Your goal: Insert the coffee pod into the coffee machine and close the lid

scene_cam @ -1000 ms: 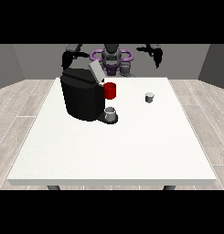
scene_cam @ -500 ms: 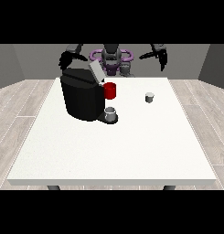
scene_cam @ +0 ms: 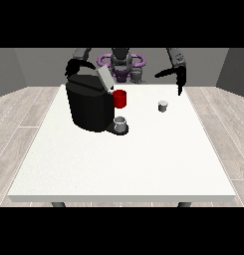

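The small grey coffee pod (scene_cam: 163, 106) stands upright on the white table (scene_cam: 123, 164), right of the middle. The black coffee machine (scene_cam: 88, 107) sits at the table's back left, its grey lid (scene_cam: 104, 78) tilted up and open. The hand at the view's right (scene_cam: 175, 73) hovers above and behind the pod, to its right, apart from it and open, with its fingers spread and one pointing down. The hand at the view's left (scene_cam: 72, 67) is raised behind the machine's top left corner and partly merges with it.
A red part (scene_cam: 120, 98) juts from the machine's front. Below it a grey cup (scene_cam: 121, 124) stands on the machine's base. The robot's body (scene_cam: 121, 62) is behind the table's far edge.
The hand at the view's right has moved outward and come down towards the pod's side of the table. The machine, lid and pod have not moved.
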